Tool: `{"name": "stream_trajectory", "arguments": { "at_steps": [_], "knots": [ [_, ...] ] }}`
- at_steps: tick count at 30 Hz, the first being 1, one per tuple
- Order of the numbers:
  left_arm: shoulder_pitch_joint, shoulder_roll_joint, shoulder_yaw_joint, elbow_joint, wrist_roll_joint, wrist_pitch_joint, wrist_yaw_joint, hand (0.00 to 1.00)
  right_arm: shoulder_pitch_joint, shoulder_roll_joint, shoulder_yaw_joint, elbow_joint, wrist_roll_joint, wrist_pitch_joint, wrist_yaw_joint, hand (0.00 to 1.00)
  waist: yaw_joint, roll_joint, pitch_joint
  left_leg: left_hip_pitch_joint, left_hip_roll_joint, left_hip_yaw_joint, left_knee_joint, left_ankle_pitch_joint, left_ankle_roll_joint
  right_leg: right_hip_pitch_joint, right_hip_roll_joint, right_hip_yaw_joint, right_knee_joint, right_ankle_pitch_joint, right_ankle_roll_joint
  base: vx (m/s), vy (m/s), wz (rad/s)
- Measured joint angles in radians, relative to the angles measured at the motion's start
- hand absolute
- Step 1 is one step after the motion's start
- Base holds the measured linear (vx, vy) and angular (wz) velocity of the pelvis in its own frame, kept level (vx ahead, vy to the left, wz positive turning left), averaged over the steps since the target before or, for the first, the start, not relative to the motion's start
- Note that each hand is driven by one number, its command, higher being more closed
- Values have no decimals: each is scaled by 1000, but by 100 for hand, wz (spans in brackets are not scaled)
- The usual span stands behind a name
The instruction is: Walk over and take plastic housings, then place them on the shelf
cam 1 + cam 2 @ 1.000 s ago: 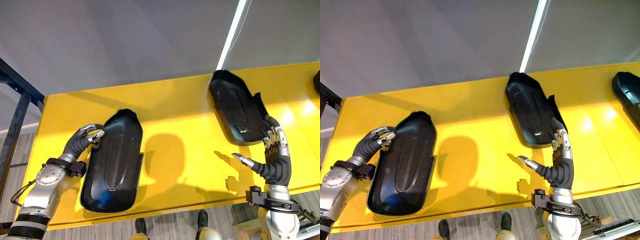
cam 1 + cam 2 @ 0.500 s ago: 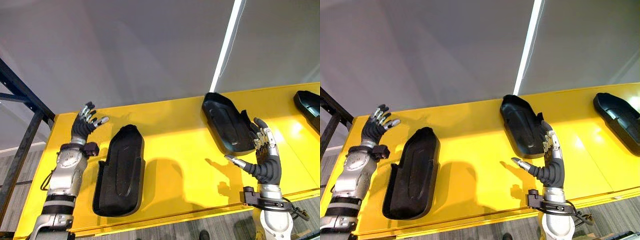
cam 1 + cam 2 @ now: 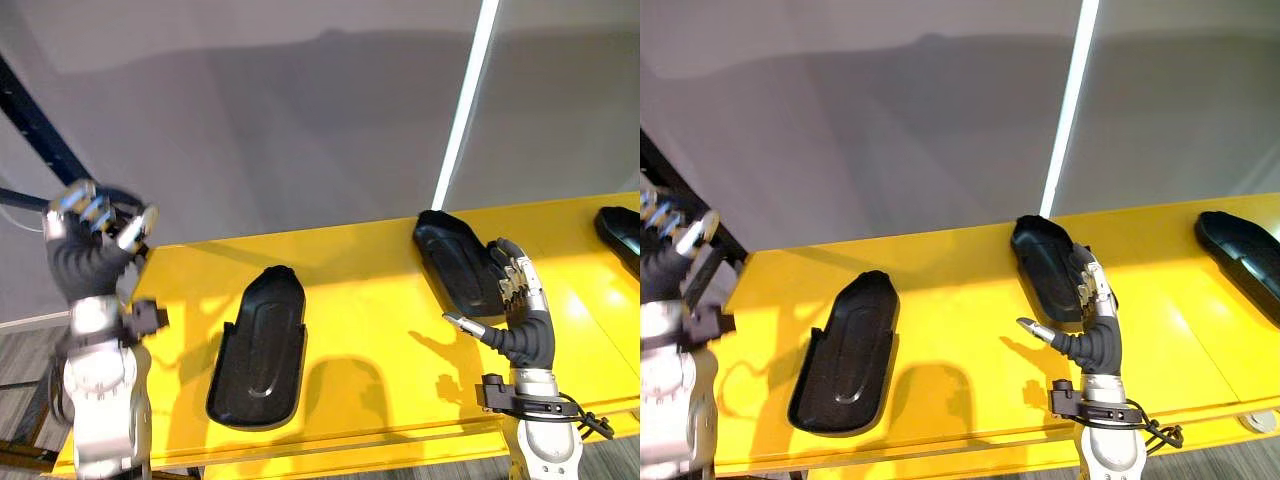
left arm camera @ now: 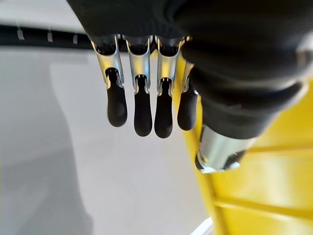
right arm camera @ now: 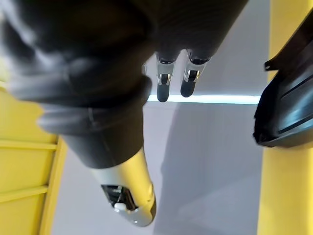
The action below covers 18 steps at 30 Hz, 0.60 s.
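Two of the housings are lying end-on to the robot, the middle housing point(image 3: 452, 262) just beyond the right robot hand point(image 3: 522, 322) (fingers spread, empty), the left housing point(image 3: 260, 350) well apart from the half-open left robot hand point(image 3: 90, 258).

L housing point(image 3: 258, 348), mid housing point(image 3: 450, 260), R housing point(image 3: 1240, 255) lie apart on shelf point(image 3: 370, 290).

Bare backdrop at the back of the room
A grey wall point(image 3: 300, 120) fills the upper frame, with a bright white strip point(image 3: 465, 120) slanting down at upper right, a dark metal bar point(image 3: 35, 120) crossing the upper left, and grey floor point(image 3: 15, 360) at lower left.
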Motion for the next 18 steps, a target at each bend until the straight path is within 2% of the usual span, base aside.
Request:
{"name": "stream_trajectory", "arguments": {
  "at_steps": [3, 5, 10, 13, 18],
  "knots": [
    [184, -121, -134, -93, -1, -43, -41, 100, -22, 25, 23, 20, 0, -6, 11, 0, 8, -2, -1, -10, -1, -16, -2, 3, 4, 5, -1, -12, -1, -14, 12, -55, 15, 20],
    [235, -152, -194, -97, -1, -52, -65, 100, -28, 33, 43, 20, 0, -8, 11, 0, 7, -5, 0, -27, -2, -37, 0, 8, 7, 4, -1, -31, 0, -14, 12, -43, 5, 23],
    [352, -184, -281, -94, -8, -71, -83, 100, -43, 30, 62, 26, -12, -30, -21, 0, 22, -14, 8, -47, -4, -87, 4, 19, -1, 18, -2, -77, 4, -12, 12, 4, 0, 29],
    [400, -190, -309, -76, -58, -73, -107, 100, -90, 26, 62, 52, -46, -37, -60, 0, 31, -18, 16, -61, -6, -126, 8, 22, -3, 33, -2, -112, 7, -21, 11, 8, -1, 35],
    [463, -190, -347, 5, -100, -73, -141, 100, -111, 15, 60, 63, -62, -42, -100, 0, 51, -31, 46, -78, -6, -183, 20, 23, -3, 45, -4, -163, 49, -59, 12, 0, -1, 31]
  ]
}}
